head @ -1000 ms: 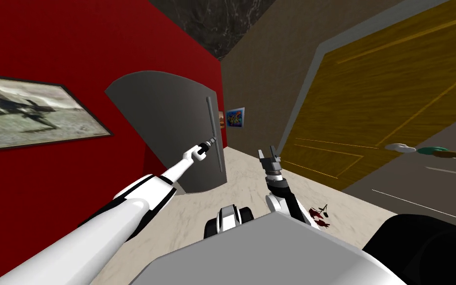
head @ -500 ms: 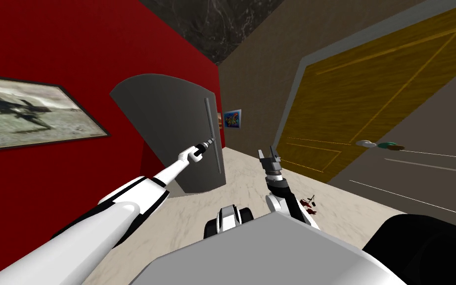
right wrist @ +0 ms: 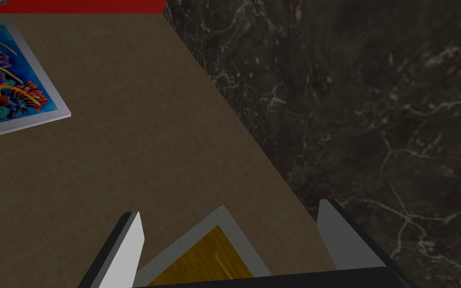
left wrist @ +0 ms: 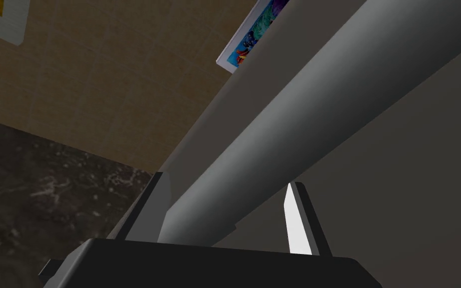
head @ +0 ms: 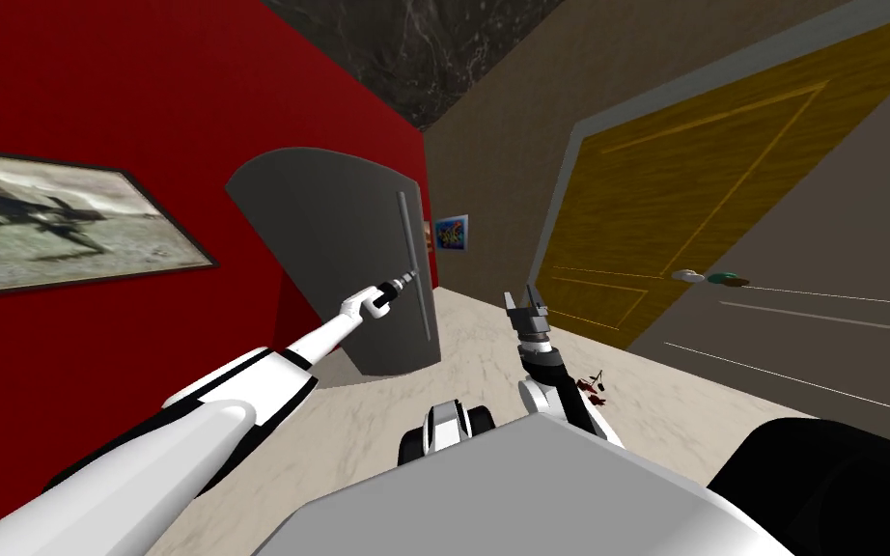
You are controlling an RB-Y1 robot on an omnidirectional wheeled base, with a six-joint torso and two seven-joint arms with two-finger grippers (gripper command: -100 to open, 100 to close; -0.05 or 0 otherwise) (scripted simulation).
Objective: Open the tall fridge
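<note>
**Left pincer (left wrist: 225,181) clamped, fridge (head: 337,251) still shut**

It grips the handle (left wrist: 324,90). My view has swung this past second, yet the fridge, by the red wall (head: 144,87), shows no gap. Pulling comes next. Right pincer (head: 520,294) idles released.

Flat, even render light, source unclear. The wide lens warped the head view hard, and the red wall (head: 144,87) splayed toward the corner. The handle (left wrist: 294,115) showed a soft gradient, pale to dark. A faint shadow lay on the floor (head: 491,338) beside the fridge (head: 337,241).
</note>
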